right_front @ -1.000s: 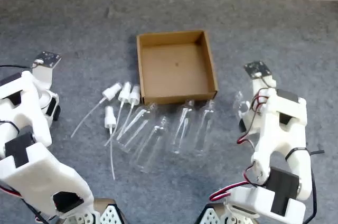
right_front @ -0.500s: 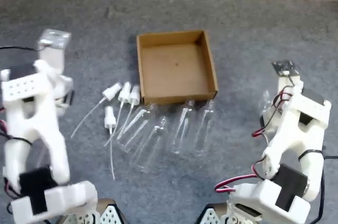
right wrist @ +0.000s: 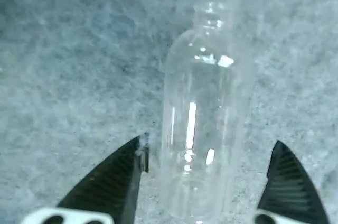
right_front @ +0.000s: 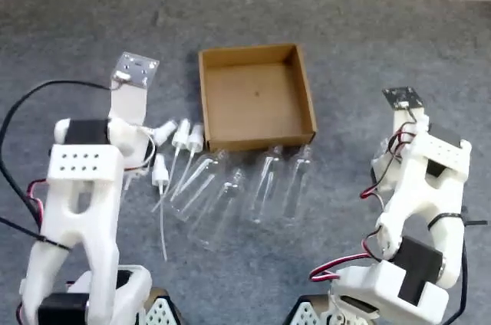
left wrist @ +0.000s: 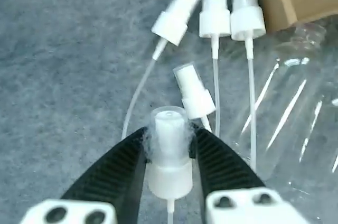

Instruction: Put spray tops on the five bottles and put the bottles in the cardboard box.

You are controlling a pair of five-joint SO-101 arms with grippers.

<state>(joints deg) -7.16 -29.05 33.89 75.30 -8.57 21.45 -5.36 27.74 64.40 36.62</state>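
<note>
A grey carpet [right_front: 399,49] covers the table. The open cardboard box [right_front: 257,95] sits near its middle with nothing inside. Four capless bottles [right_front: 265,183] lie side by side just in front of the box. The step in hand looks like mating the first top to a bottle, with no bottle capped or boxed yet. To do it well, the right arm should close on the body of its bottle, well below the neck, and hold the mouth steady and clear. The left arm then needs to thread the long dip tube straight into the mouth before seating the cap, because the thin tube will bend if it meets the rim at an angle. The right gripper [right wrist: 207,147] stands wide open around a fifth clear bottle [right wrist: 198,123]. That bottle appears to lie on the carpet between the jaws, its neck pointing away from them, with a gap on each side. The left gripper [left wrist: 168,134] is clenched on a white spray top [left wrist: 169,152], pinching its clear-capped nozzle with the nozzle end poking out past the tips. Four more spray tops [left wrist: 215,10] lie loose just beyond, between the gripper and the box corner.
</note>
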